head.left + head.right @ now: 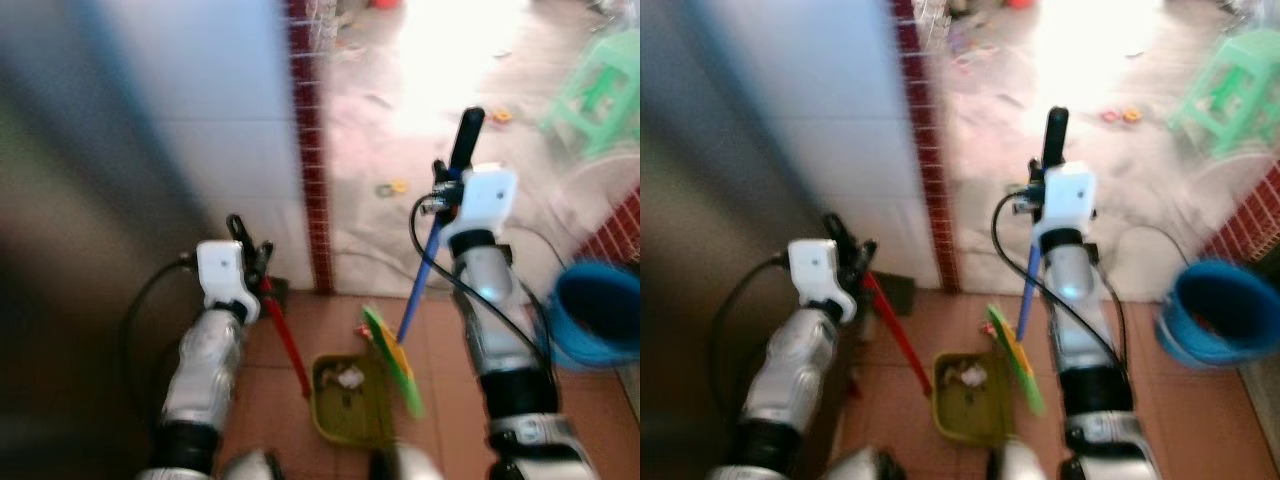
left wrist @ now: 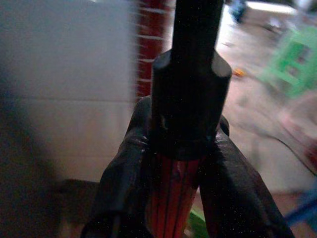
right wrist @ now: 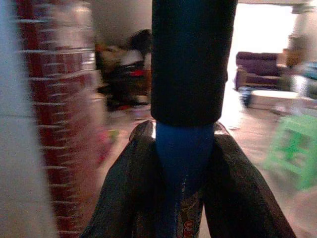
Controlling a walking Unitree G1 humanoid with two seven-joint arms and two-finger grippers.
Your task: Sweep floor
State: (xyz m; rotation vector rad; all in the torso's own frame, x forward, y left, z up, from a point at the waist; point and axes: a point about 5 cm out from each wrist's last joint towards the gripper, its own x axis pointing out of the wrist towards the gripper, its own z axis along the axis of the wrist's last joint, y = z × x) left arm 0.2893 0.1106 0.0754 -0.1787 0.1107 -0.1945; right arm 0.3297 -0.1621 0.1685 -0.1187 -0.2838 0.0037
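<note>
A yellow-green dustpan (image 1: 350, 400) sits on the brown tiled floor between my arms, with some white litter inside. Its red handle (image 1: 285, 335) rises to my left gripper (image 1: 250, 250), which is shut on it. In the left wrist view the red shaft (image 2: 171, 198) with its black cap (image 2: 190, 99) is clamped between the fingers (image 2: 124, 183). My right gripper (image 1: 450, 185) is shut on the broom's blue handle (image 1: 418, 290), just below its black grip (image 1: 467, 135). The green and yellow broom head (image 1: 392, 360) rests beside the dustpan's right edge. The views are blurred.
A red-tiled column (image 1: 310, 150) and a white wall (image 1: 200, 120) stand straight ahead, with a dark grey surface (image 1: 60, 250) to the left. A blue bucket (image 1: 598, 312) stands at my right. A green stool (image 1: 600, 85) and small litter (image 1: 392, 187) lie on the pale floor beyond.
</note>
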